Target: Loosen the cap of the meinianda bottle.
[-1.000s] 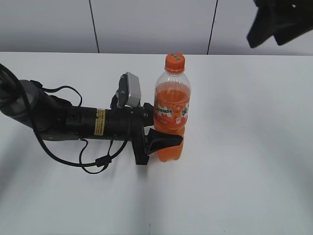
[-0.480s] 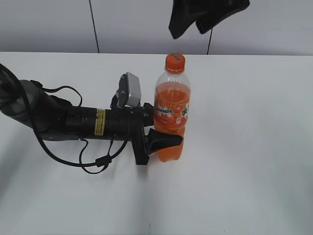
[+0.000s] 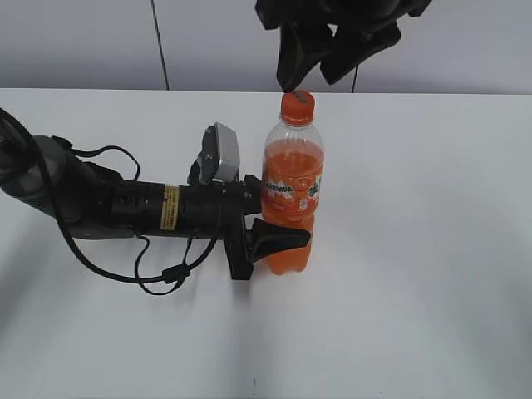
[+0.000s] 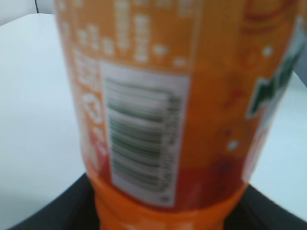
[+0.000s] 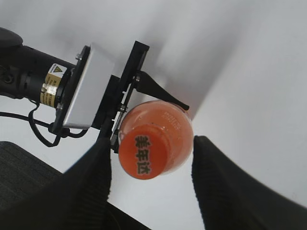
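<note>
From the exterior view, the tall clear plastic meinianda bottle of orange drink (image 3: 292, 195) stands upright on the white bench (image 3: 432, 249), clamped below its label band by the black left gripper (image 3: 274, 218), whose arm lies along the bench. The black right gripper (image 3: 326, 51) hangs open just above the small round orange ribbed screw cap (image 3: 298, 106), not touching it. The risk as I judge it: if those jaws close off-centre they could push the neck sideways and tip the bottle, or the bottle could spin in the lower grip when twisted

The left wrist view shows only the blurred label and barcode filling the frame, with dark jaw edges at the bottom corners; it confirms closeness, nothing about the cap

The right wrist view alone shows alignment: the cap sits between the two ribbed black fingers (image 5: 86, 182), nearer the left one, with a clear gap on the other side
</note>
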Controlling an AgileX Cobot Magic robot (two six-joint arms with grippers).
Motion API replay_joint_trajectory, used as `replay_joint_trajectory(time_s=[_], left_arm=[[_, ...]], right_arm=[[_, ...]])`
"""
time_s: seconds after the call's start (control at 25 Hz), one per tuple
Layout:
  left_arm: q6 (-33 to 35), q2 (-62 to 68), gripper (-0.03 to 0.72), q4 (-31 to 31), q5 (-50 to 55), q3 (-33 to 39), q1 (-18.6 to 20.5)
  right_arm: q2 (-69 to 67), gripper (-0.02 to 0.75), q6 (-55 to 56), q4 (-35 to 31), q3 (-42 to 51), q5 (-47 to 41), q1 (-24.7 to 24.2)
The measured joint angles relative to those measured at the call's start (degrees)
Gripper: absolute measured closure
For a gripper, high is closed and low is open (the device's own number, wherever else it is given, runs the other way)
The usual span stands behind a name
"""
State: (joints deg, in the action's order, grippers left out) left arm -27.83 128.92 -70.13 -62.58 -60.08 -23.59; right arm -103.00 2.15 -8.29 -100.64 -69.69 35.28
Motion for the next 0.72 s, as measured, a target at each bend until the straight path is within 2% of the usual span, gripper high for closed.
replay_joint_trajectory(time_s=[0.72], left_arm=[[0.0, 0.0, 0.294, 0.0, 0.0, 0.0, 0.0]], right_arm=[[-0.4, 0.332, -0.1, -0.7, 2.5, 0.0, 0.1]])
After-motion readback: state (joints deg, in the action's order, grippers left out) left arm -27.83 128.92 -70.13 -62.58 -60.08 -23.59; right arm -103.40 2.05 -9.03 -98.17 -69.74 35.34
